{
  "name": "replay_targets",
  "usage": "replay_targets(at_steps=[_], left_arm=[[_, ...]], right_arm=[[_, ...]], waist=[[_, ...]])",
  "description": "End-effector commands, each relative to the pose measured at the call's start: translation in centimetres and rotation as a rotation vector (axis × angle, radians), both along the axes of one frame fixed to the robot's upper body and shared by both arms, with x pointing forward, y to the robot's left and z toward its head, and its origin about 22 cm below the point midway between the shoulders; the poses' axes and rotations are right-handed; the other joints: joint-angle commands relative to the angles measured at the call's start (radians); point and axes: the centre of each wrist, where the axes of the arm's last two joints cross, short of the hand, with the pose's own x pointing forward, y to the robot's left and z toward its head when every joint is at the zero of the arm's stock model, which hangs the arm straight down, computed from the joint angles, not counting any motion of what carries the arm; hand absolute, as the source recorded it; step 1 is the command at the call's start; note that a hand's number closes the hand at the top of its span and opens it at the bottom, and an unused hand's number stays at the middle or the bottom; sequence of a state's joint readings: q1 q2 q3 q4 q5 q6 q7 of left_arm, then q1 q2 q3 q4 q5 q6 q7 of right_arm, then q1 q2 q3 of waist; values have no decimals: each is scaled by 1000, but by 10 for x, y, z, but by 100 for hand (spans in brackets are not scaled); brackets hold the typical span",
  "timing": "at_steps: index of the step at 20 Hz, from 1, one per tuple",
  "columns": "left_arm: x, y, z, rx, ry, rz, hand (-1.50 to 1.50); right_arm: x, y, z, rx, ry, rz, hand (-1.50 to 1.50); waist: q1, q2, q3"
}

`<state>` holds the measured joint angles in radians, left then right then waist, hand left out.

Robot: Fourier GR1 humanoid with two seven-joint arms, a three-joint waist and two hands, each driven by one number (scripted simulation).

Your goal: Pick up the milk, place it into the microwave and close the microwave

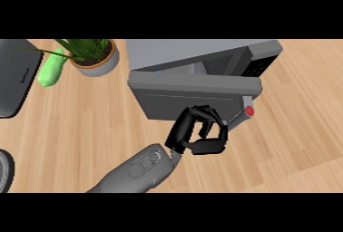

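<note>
In the head view, my left hand [199, 132] hung curled and empty against the microwave [201, 74] door [194, 97] just beyond it. I couldn't see the milk; likely inside. Closing seemed underway: next, push the door shut.

One grey forearm [137, 170] enters from the lower edge and extends diagonally up and to the right. Its black hand [199, 131] is at mid-frame, fingers curled toward the thumb with a gap between them. It is the left hand. No other hand is in view.
</note>
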<state>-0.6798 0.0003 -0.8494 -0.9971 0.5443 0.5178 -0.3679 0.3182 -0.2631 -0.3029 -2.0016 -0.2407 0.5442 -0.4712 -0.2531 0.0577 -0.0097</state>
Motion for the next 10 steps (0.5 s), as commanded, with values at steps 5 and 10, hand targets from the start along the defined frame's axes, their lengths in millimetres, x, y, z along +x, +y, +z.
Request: replay_targets(at_steps=[5,10], left_arm=[[37,0,24,-55,-2,73,150],[54,-1,39,-112,-28,90,150]], right_arm=[[9,-8,17,-30,1,9,-150],[14,-9,27,-29,-14,16,-150]], waist=[[-21,16,2],[-33,22,2]])
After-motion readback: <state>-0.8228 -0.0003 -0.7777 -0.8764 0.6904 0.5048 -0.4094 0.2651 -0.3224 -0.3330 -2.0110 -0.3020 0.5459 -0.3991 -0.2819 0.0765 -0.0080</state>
